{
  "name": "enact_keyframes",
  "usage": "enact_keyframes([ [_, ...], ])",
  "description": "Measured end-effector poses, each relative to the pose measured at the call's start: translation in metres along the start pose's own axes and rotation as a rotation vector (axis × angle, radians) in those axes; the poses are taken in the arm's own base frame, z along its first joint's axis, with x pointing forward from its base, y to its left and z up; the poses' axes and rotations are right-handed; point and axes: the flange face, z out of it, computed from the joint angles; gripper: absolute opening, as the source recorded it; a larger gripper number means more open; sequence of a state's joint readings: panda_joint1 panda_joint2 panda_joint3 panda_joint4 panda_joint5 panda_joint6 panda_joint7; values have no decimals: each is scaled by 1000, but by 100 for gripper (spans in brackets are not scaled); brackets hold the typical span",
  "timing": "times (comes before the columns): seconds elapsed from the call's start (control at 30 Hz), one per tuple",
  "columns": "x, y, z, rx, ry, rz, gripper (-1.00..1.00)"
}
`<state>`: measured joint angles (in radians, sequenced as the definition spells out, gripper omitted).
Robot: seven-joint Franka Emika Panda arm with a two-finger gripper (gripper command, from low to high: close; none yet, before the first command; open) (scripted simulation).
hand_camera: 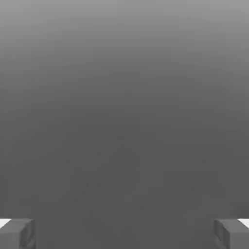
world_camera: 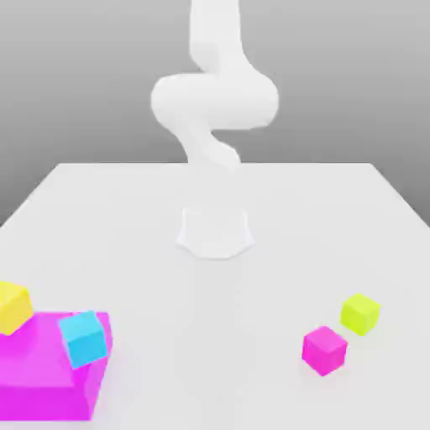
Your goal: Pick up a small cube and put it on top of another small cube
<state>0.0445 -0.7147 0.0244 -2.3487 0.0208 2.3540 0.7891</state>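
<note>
Gripper (hand_camera: pixel 124 233) is seen spread wide, nothing held. Small magenta cube (world_camera: pixel 324 349) and small lime-green cube (world_camera: pixel 360 313) are found near together, lower right, on white counter (world_camera: pixel 336 218).

Lighting's super flat and bright, so the white arm (world_camera: pixel 214 109) nearly washes out against the pale desk (world_camera: pixel 336 218). Hardly any shadows under the cubes. The backdrop fades from light gray to darker, and everything looks soft, slightly blurry.

White table (world_camera: pixel 126 218): magenta cube (world_camera: pixel 324 349), lime cube (world_camera: pixel 360 313) (close), magenta block (world_camera: pixel 42 378)
</note>
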Motion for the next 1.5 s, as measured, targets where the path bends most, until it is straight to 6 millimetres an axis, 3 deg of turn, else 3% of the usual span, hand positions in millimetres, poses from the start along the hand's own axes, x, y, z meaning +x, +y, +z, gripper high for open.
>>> enact_keyframes([
  [0.17, -82, -19, 119, -63, -188, -127, 0],
  [0.37, -209, -8, 221, -151, -381, -291, 0],
  [0.5, -300, 21, 265, -219, -495, -411, 0],
  [0.6, -372, 53, 283, -269, -577, -521, 0],
  [0.67, -410, 82, 293, -310, -623, -579, 0],
  [0.73, -430, 100, 304, -329, -643, -603, 0],
  [0.9, -456, 126, 339, -335, -651, -608, 0],
  [0.93, -459, 130, 344, -336, -651, -609, -100],
  [1.13, -461, 132, 347, -335, -650, -609, -100],
  [1.23, -453, 122, 334, -335, -650, -609, -100],
  [1.37, -436, 106, 307, -336, -649, -609, -100],
  [1.4, -423, 102, 304, -340, -645, -601, -100],
  [1.5, -343, 99, 315, -370, -625, -515, -100],
])
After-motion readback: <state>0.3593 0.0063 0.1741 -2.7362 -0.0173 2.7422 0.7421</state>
